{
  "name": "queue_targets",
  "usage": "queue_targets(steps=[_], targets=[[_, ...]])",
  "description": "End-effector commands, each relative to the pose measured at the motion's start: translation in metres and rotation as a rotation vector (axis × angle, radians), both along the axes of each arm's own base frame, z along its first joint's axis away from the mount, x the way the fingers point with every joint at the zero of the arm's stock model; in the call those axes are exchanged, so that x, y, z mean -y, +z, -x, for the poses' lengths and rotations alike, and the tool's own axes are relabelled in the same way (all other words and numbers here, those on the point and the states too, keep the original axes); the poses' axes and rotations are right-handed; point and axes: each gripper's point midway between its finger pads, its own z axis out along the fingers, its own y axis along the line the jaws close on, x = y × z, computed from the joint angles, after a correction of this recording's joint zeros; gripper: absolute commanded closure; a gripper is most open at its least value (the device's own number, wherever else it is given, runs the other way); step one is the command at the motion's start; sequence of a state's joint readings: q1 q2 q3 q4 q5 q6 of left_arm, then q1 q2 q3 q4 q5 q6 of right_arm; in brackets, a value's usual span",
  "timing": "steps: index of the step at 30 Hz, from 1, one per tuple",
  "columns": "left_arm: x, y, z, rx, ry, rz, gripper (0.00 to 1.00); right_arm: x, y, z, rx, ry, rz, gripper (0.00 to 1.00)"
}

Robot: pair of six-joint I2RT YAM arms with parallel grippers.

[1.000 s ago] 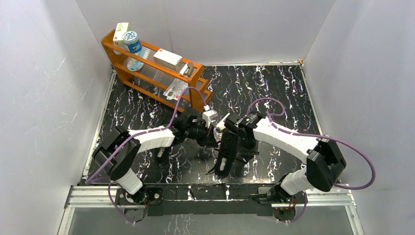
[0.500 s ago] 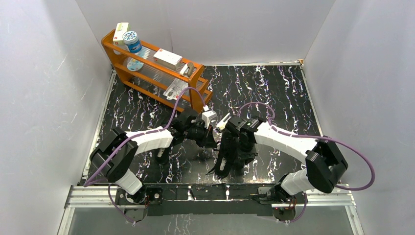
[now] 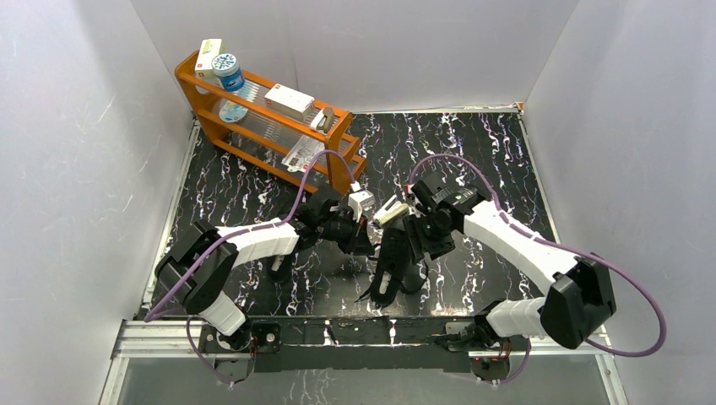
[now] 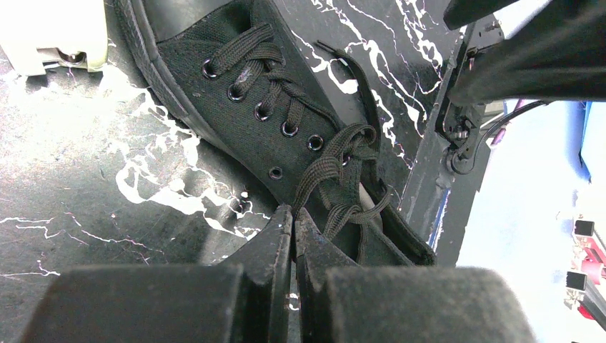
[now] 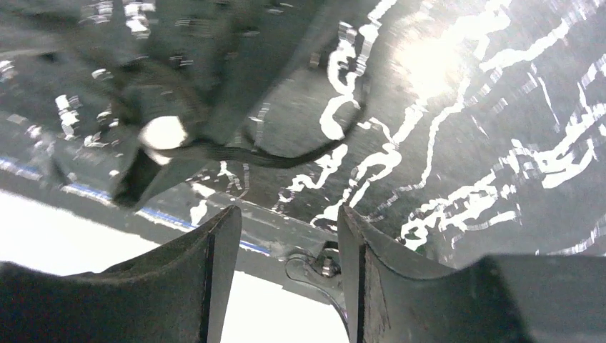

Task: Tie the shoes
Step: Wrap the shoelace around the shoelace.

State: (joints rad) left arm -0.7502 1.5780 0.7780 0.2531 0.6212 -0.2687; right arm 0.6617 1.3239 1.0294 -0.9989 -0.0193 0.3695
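Note:
One black shoe (image 3: 390, 263) lies between the arms near the table's front edge, toe away from the rail. Seen from the left wrist, this shoe (image 4: 243, 107) shows its eyelets and a loose knot, and a lace (image 4: 321, 168) runs from the top eyelet down into my left gripper (image 4: 294, 213), which is shut on it. That left gripper (image 3: 363, 238) sits at the shoe's left side. My right gripper (image 5: 289, 221) is open and holds nothing, just right of the shoe (image 5: 143, 93), which is blurred. A slack lace (image 5: 286, 158) lies on the table ahead of it. In the top view the right gripper (image 3: 412, 246) is beside the shoe.
An orange rack (image 3: 262, 118) with boxes and a bottle stands at the back left. A dark shape (image 3: 279, 265) lies half hidden under the left forearm. A whitish block (image 4: 50, 32) sits by the shoe's toe. The metal rail (image 3: 363, 331) borders the near edge.
My right gripper has gone from shut to open and its wrist has turned and moved slightly back. The left gripper has stayed shut in place.

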Motion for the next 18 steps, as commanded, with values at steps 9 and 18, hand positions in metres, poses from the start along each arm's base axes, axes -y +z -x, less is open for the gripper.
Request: queue_targets(steps=[9,18], targets=[[0.003,0.021,0.002,0.046,-0.036,0.037,1.00,-0.057,0.059,-0.023,0.365,0.490,-0.386,0.39],[0.005,0.021,0.002,0.033,-0.032,0.045,1.00,-0.067,0.047,-0.020,0.307,0.520,-0.422,0.42]])
